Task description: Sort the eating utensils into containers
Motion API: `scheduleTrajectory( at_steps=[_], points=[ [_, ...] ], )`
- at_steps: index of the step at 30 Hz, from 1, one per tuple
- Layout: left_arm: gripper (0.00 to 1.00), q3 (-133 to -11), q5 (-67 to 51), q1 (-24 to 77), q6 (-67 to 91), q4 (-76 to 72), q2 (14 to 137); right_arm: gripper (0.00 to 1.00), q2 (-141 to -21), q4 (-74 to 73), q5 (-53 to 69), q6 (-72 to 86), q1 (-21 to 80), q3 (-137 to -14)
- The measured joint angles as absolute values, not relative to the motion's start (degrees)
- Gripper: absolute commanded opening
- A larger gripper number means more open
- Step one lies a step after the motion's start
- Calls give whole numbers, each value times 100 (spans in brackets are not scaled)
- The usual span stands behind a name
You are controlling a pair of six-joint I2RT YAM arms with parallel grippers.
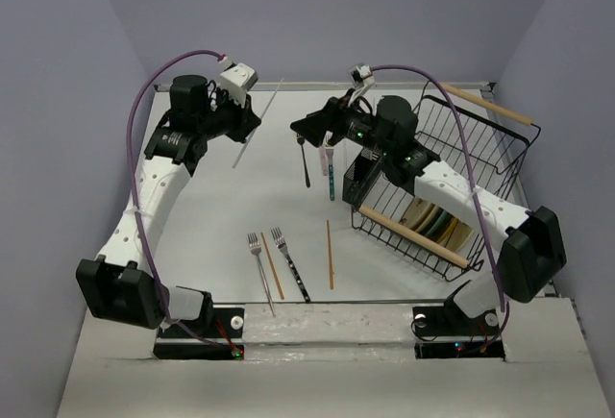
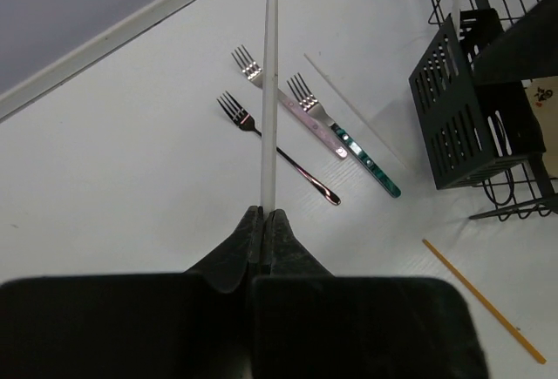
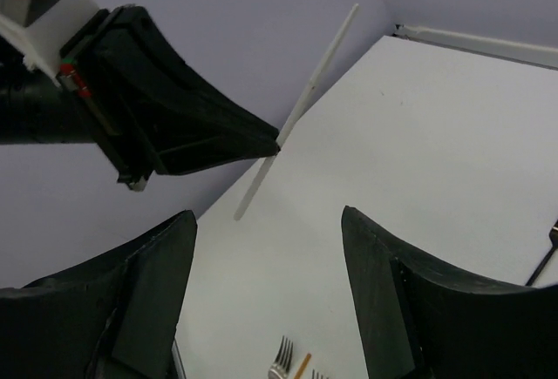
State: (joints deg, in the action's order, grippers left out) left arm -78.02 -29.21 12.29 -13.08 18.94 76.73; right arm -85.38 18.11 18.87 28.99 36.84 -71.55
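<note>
Item: white chopstick [image 2: 270,91]. Location: aloft at far left, pinched partway along by the left gripper [image 2: 264,216], fingers pressed together on it. Likely light, stiff, smooth; may pivot or slip. Right gripper [image 3: 266,222]: spread, empty, facing it. Holder [image 2: 453,118]: right.

On the desk [image 1: 192,235], near its front edge, two forks [image 1: 257,255] are laid left of a chopstick [image 1: 330,255]. The cutlery holder [image 1: 354,187] is set at the left side of the wire rack [image 1: 413,233]; plates [image 1: 437,218] are stood inside the rack.
</note>
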Motion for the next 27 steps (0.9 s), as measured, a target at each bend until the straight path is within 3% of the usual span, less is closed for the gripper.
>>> scheduleTrajectory(
  at_steps=[22,25,27],
  points=[
    [0,-7566,-3369,1240,-1186,1828,7258,69,-10289,3441,1743,3933,4038,-8147],
    [0,-7529,-3457,1240,-1166,1782,7218,58,-10431,3454,1745,3990,4060,-8250],
    [0,-7461,-3522,1240,-1146,1708,7150,35,-10545,3468,1754,4047,4086,-8346]
  ],
)
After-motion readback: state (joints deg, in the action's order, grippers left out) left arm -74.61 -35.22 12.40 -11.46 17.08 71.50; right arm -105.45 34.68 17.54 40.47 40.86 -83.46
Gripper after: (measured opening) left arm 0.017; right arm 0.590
